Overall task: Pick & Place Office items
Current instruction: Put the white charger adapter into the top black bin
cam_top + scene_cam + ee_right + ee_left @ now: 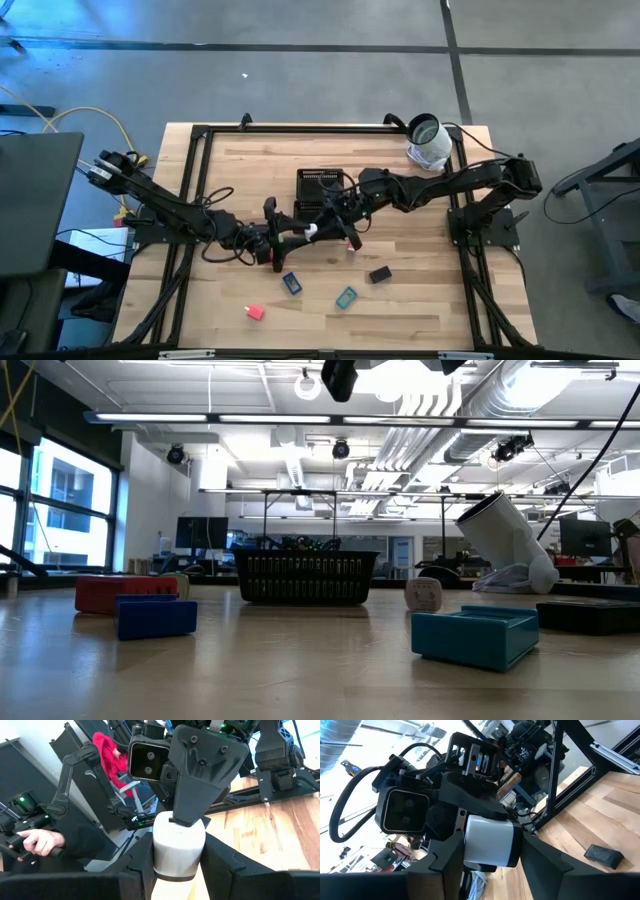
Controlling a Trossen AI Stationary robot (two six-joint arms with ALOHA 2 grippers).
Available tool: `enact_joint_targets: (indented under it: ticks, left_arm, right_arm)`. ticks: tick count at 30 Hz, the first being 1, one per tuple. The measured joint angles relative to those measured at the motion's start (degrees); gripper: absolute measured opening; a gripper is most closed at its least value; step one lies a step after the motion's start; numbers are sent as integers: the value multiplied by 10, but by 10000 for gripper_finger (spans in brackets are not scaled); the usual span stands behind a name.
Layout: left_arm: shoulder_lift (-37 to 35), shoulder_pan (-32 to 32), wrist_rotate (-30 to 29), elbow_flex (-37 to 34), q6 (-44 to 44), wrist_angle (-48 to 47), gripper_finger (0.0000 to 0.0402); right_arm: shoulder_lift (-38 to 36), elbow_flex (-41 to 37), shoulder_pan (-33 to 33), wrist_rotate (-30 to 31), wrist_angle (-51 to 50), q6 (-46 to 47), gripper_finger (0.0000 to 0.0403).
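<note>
Centrally, both grippers meet mid-table, each clamped on same white block [487,842]: left gripper [300,236] from left, right gripper [330,226] from right, just before tray [318,183]. Blue block [291,283], teal block [346,297], black block [379,274], red block [255,312] lie nearer front edge.

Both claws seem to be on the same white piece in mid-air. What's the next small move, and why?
Probably the right claw opens and lets go: both wrist views show the white piece pinched between that arm's own fingers, so the left claw can hold it alone.
</note>
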Motion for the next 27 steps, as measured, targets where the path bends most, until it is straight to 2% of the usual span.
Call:
enact_joint_targets:
  ticks: [16,27]
  left_arm:
    - [0,0,-1,0,5,1,153]
    - [0,1,-21,2,-2,4,152]
  right_arm:
    - [0,0,0,5,-2,-4,115]
    - [1,1,-1,27,1,-36,170]
